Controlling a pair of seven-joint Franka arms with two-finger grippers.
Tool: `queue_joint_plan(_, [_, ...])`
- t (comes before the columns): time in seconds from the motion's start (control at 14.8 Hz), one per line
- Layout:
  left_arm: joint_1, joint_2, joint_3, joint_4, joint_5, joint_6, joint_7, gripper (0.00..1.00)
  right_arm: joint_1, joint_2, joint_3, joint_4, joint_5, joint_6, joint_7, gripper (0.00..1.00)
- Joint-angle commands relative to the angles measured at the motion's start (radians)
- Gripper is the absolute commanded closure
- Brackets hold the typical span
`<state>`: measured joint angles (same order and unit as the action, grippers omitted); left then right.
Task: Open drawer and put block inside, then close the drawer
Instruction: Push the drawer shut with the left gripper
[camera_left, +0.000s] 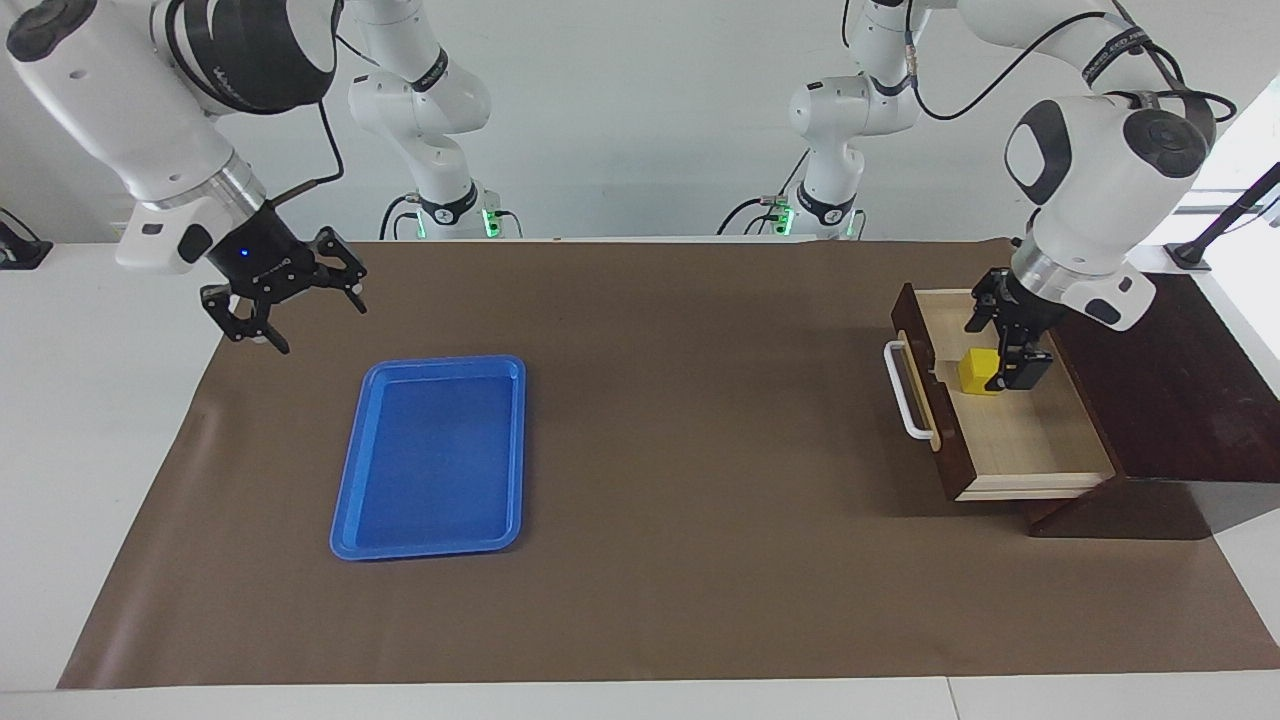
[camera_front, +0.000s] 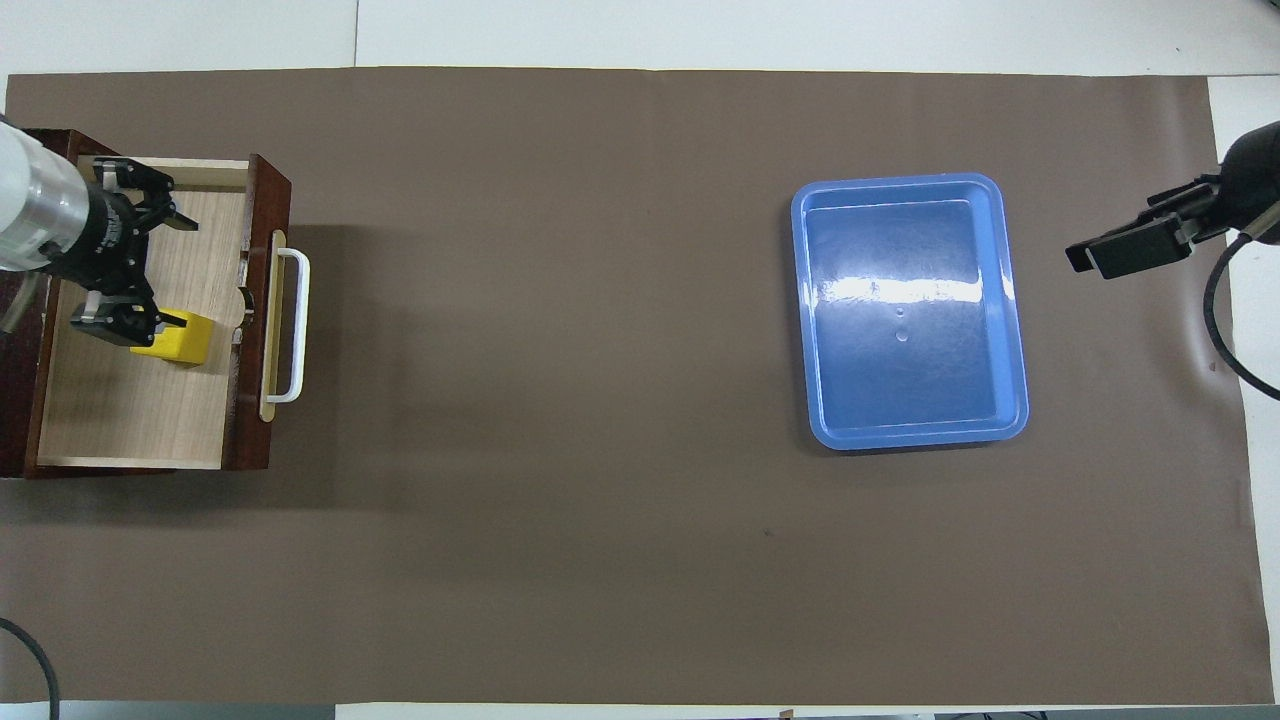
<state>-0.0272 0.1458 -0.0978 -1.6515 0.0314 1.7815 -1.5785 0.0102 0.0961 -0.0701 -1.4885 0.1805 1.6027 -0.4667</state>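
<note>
Left pincer (camera_left: 1003, 352) is above the pulled-out drawer (camera_left: 1020, 440) at the left arm's end of the worktop (camera_left: 700, 420), fingers spread wide, clear above the block (camera_left: 978, 370) on the drawer floor. Right pincer (camera_left: 290, 305) hangs open over the worktop's other end, beside the blue tray (camera_left: 432, 455).
</note>
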Motion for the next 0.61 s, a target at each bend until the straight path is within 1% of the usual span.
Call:
queue_joint_plan(0.0, [-0.091, 0.031, 0.013, -0.052, 0.057, 0.034, -0.092, 0.0, 0.008, -0.058, -0.023, -0.018, -0.056, -0.097, 0.188, 0.0])
queue_joint_plan(0.07, [-0.112, 0.025, 0.012, -0.1, 0.094, 0.061, -0.107, 0.0, 0.008, -0.073, -0.026, -0.022, -0.071, -0.136, 0.241, 0.0])
queue_joint_plan(0.2, [-0.106, -0.003, 0.012, -0.172, 0.113, 0.105, -0.106, 0.0, 0.011, -0.095, -0.042, -0.03, -0.114, -0.196, 0.295, 0.0])
queue_joint_plan(0.34, [-0.099, -0.009, 0.015, -0.195, 0.116, 0.13, -0.101, 0.0, 0.019, -0.127, -0.046, -0.074, -0.139, -0.22, 0.348, 0.0])
queue_joint_plan(0.54, [-0.071, -0.012, 0.013, -0.197, 0.156, 0.134, -0.084, 0.0, 0.042, -0.211, -0.046, -0.206, -0.203, -0.189, 0.401, 0.0])
